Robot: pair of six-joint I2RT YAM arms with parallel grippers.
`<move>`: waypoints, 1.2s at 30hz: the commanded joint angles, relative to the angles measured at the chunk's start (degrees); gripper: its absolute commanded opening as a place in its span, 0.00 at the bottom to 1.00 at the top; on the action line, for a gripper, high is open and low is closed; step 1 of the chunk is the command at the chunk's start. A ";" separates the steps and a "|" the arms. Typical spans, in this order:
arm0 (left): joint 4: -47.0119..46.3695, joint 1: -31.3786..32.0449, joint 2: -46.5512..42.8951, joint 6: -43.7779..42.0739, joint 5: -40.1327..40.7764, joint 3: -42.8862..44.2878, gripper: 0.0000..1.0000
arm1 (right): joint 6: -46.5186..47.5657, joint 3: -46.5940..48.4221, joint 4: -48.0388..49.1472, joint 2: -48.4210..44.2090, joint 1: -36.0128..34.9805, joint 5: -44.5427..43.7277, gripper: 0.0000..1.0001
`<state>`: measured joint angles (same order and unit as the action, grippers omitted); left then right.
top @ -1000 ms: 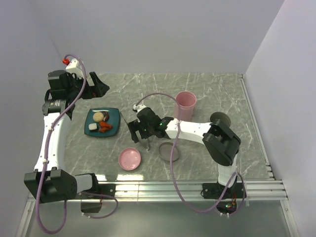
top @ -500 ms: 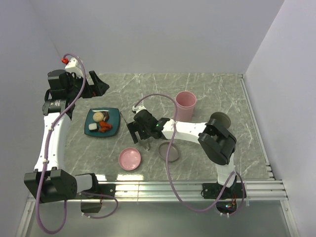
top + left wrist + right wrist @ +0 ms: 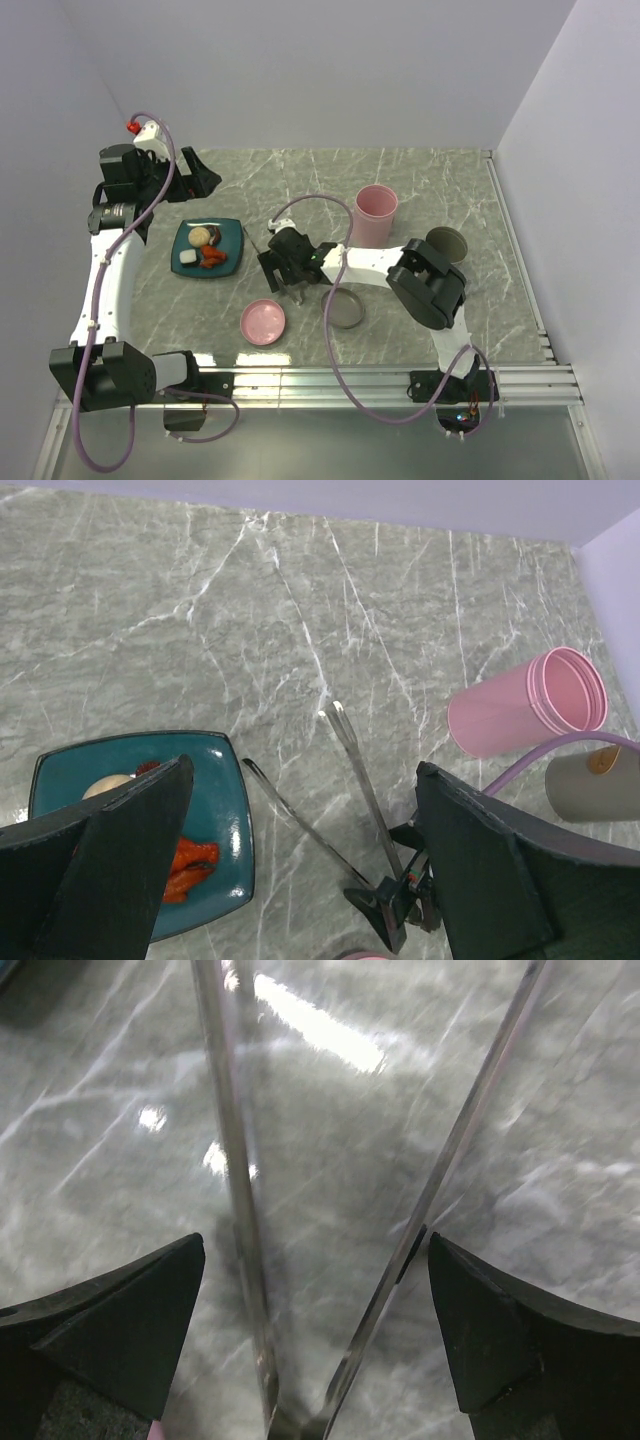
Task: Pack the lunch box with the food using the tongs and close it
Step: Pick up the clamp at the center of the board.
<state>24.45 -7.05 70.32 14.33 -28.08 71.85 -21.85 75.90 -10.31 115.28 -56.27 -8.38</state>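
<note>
The silver tongs (image 3: 352, 762) lie flat on the marble, their V opening toward the back wall. My right gripper (image 3: 315, 1345) is open and straddles both arms of the tongs (image 3: 235, 1190) near the joined end, without pinching them. From above, it (image 3: 273, 267) sits just right of the teal plate (image 3: 233, 232). The food (image 3: 205, 250) rests on that plate: a white cube, a round beige piece, a dark piece and red-orange bits (image 3: 192, 864). My left gripper (image 3: 300, 880) hangs open high over the plate's right edge. The pink lunch box (image 3: 376, 212) stands behind the right arm.
A pink round lid (image 3: 263, 321) lies near the front. A grey ring (image 3: 346, 309) sits under the right forearm and a grey cup (image 3: 449, 241) behind its elbow. White walls enclose the back and both sides.
The right arm has swung its elbow leftward and brought its open gripper closer in over the joined end of the tongs. The left arm has barely moved.
</note>
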 commanded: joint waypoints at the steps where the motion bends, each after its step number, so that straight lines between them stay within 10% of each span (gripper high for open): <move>1: -1.95 0.02 -1.42 -0.53 0.74 0.21 0.99 | 0.14 3.20 2.83 2.13 -0.24 -4.88 1.00; 36: -1.68 -0.07 -2.56 -3.43 2.24 -1.37 0.99 | 2.16 7.34 1.16 7.51 0.72 -8.67 0.92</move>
<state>24.27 -7.05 69.84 12.62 -26.41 70.46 -20.05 83.35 -7.97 122.50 -56.12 -18.13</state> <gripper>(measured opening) 0.995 0.929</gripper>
